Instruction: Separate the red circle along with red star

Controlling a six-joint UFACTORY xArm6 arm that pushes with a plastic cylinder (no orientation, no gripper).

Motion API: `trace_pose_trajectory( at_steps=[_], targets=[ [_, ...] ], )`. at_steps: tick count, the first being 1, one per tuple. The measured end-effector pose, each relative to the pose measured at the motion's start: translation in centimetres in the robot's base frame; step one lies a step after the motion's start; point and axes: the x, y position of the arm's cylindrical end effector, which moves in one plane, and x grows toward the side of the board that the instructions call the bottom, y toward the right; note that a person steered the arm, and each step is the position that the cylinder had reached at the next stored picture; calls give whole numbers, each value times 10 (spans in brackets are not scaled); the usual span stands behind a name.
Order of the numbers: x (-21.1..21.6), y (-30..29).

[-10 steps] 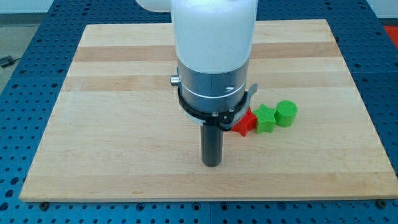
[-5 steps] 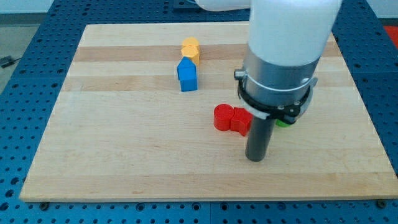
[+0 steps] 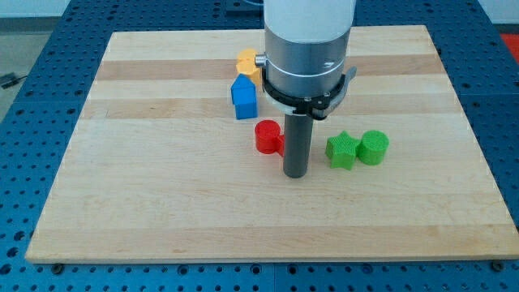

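The red circle (image 3: 266, 135) lies near the middle of the wooden board (image 3: 146, 170). My tip (image 3: 295, 173) rests on the board just right of and below it, and the rod stands against the red star. The red star does not show clearly; the rod covers most of it. A green star (image 3: 341, 151) and a green circle (image 3: 374, 147) sit side by side, touching, to the right of my tip.
A blue house-shaped block (image 3: 243, 98) stands above and left of the red circle, with a yellow block (image 3: 247, 63) touching it just above. The arm's wide body hides part of the board's top middle.
The arm has moved left and toward the view's top. The red circle has shifted up and left. The red star, seen beside it before, is now mostly hidden. The green blocks are uncovered.
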Motion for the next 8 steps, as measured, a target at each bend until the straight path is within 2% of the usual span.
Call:
trace_pose_trajectory(
  at_steps=[2,5,8],
  targets=[
    [-1,42],
    [-31,-11],
    [-51,-8]
  ],
)
